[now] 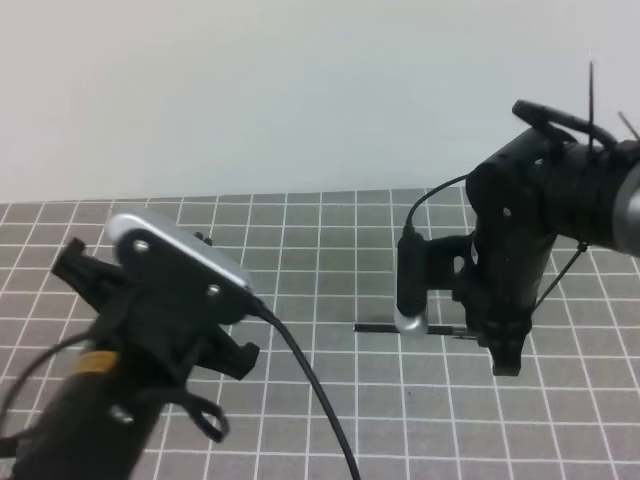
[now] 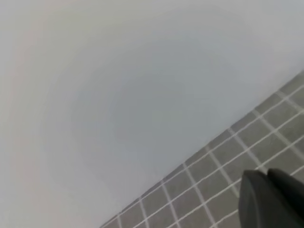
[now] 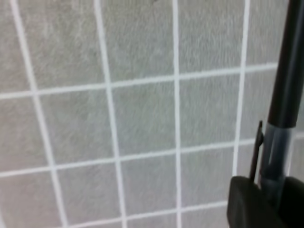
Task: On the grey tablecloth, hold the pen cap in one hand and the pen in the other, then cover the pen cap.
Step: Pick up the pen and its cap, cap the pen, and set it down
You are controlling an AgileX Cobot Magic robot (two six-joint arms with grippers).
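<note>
The right gripper clamps the capped pen, pointing left toward the shut, apparently empty left gripper.

The right end effector holds the pen level above the grey tablecloth, pointing left. The left arm stands in the near left corner, its end effector partly hidden.

Black arms, silver-topped wrist camera, trailing black cables.
</note>
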